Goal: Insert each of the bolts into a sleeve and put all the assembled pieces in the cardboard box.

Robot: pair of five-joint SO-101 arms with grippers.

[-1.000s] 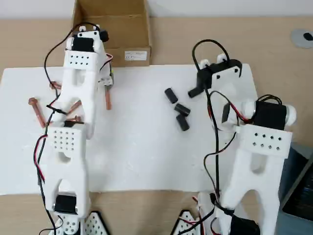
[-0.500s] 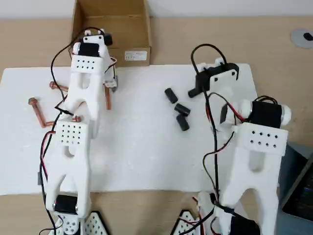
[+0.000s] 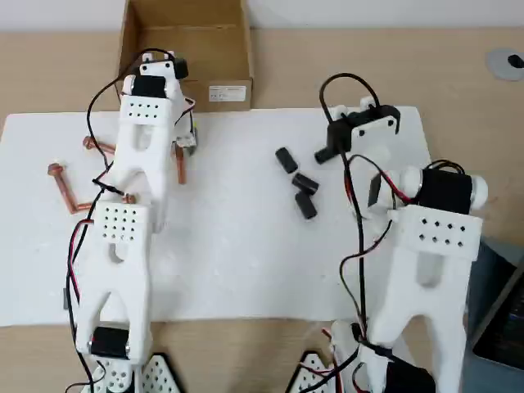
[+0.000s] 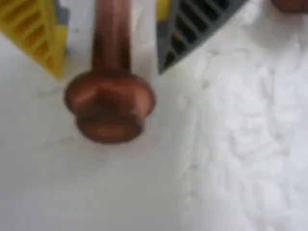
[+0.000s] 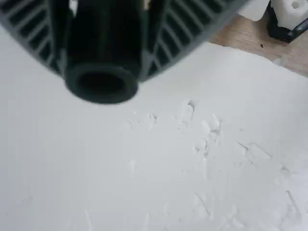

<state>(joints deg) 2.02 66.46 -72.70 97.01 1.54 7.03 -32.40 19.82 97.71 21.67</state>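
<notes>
A copper bolt (image 3: 180, 164) lies on the white foam, its shaft (image 4: 111, 33) between the yellow and grey fingers of my left gripper (image 4: 109, 70). The gripper is open, with foam showing on both sides of the shaft. The bolt's head (image 4: 109, 103) points away from the jaws. In the high view the left gripper (image 3: 182, 147) sits just in front of the cardboard box (image 3: 229, 86). My right gripper (image 3: 327, 151) is shut on a black sleeve (image 5: 102, 84), held just above the foam with its open end showing.
Three loose black sleeves (image 3: 286, 160), (image 3: 305, 182), (image 3: 305, 205) lie mid-mat. Several copper bolts, such as one (image 3: 57, 172), are scattered at the left, partly under the left arm. The white foam mat (image 3: 229, 254) ends short of the box, on a wooden table.
The left arm has shifted slightly right and its gripper is still over the bolt, which stayed where it lay. The right arm has barely moved with its sleeve.
</notes>
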